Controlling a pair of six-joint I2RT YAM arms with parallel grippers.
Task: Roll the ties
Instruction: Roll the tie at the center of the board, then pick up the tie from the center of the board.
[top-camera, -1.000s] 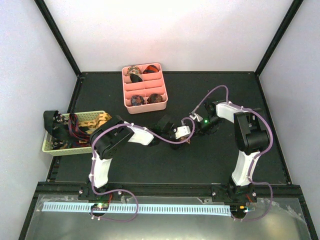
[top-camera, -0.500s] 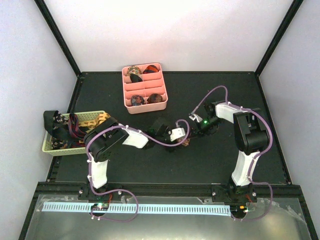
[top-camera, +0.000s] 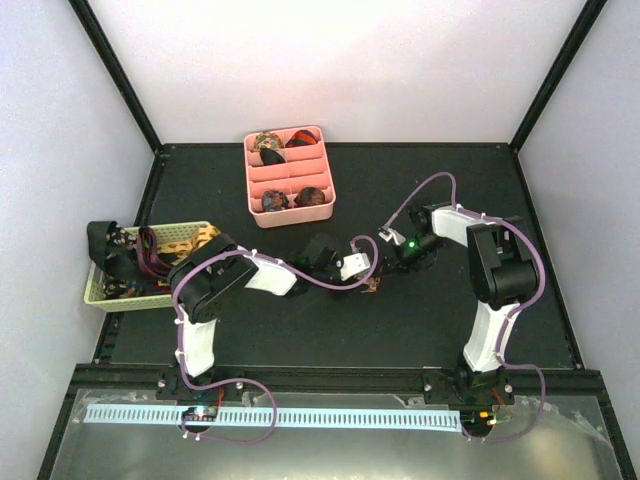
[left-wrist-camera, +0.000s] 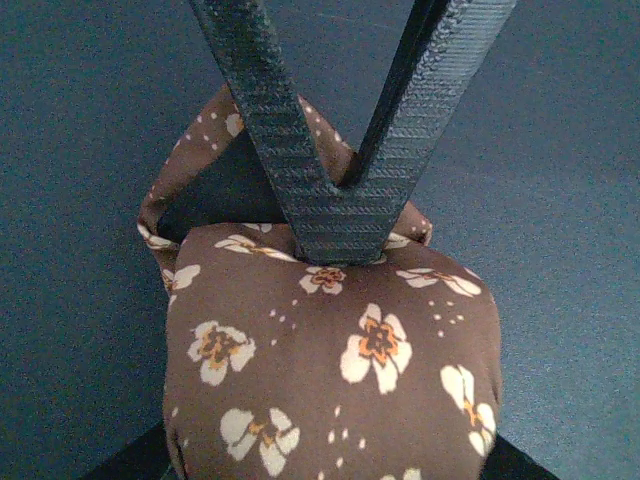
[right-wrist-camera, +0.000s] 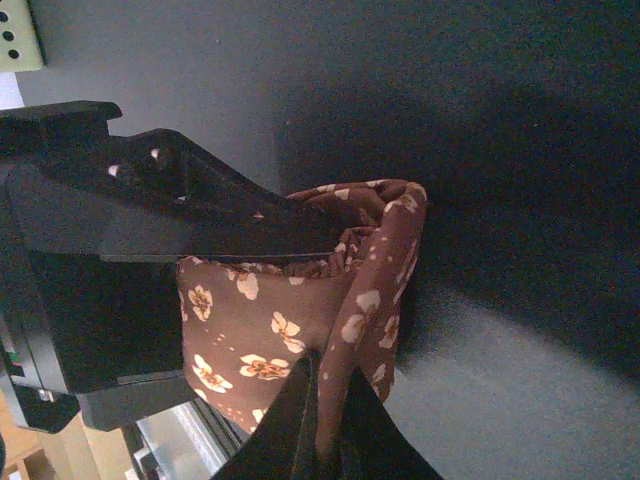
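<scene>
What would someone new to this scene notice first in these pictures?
A brown floral tie, partly rolled, sits mid-table, gripped by the left end effector and pinched by the right end effector. Farther back a pink tray holds rolls; at the left edge a basket holds more ties.

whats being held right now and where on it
The brown floral tie, rolled up: the right gripper pinches a fabric fold at the roll's edge, and the left gripper seems to clamp the roll across its sides.

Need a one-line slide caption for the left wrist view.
Right hand pinches the top edge of the rolled brown floral tie, a loose loop behind, over the dark table.
</scene>
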